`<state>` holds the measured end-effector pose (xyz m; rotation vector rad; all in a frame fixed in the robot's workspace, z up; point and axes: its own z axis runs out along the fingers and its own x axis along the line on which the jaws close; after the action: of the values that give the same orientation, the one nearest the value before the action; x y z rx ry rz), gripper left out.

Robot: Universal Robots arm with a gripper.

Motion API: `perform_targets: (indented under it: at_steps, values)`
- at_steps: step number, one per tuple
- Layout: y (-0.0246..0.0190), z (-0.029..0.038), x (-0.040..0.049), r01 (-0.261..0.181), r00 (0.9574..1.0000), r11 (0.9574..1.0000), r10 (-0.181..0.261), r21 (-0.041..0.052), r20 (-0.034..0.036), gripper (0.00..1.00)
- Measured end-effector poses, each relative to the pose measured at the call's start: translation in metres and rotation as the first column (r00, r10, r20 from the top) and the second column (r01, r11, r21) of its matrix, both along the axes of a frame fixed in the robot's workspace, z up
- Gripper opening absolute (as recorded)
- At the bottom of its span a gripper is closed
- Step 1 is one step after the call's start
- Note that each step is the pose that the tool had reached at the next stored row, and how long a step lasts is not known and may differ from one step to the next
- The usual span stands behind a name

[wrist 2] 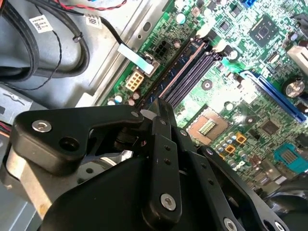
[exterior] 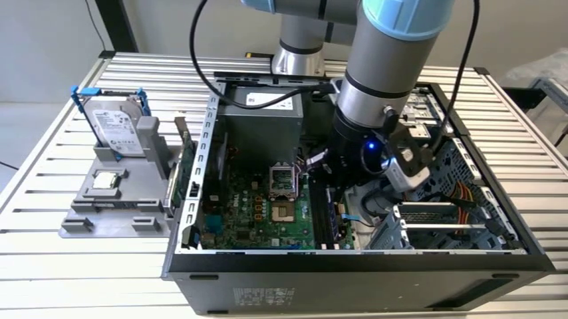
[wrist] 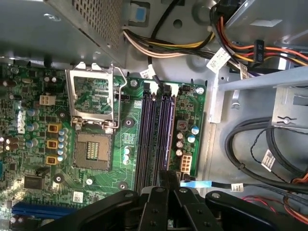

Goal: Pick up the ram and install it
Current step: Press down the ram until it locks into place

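— While the ram (wrist 2: 176,72) stands edge-on at the outermost of the memory slots (wrist: 154,130), what worries you?

— The gripper (wrist 2: 161,107) looks clamped near the middle. An uneven push could tilt it, jamming the slot or straining the motherboard (wrist: 96,120).

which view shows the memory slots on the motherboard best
The first wrist view: the memory slots run up its middle, their lower part behind the pincer. In the second wrist view they run slantwise, their near end behind the pincer. The exterior view shows them partly behind the arm.
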<state>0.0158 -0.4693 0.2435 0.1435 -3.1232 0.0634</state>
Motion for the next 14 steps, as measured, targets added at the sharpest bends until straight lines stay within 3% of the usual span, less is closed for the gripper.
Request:
perform_targets:
  at_steps: [4, 7, 14]
  values:
    - [0.0, 0.0, 0.0, -0.041, 0.9992, 0.9992, 0.041, -0.0001, 0.0, 0.0]
    - [0.0, 0.0, 0.0, -0.093, 0.9957, 0.9957, 0.093, 0.0, 0.0, 0.0]
    - [0.0, 0.0, 0.0, -0.209, 0.978, 0.978, 0.209, 0.0, 0.0, 0.0]
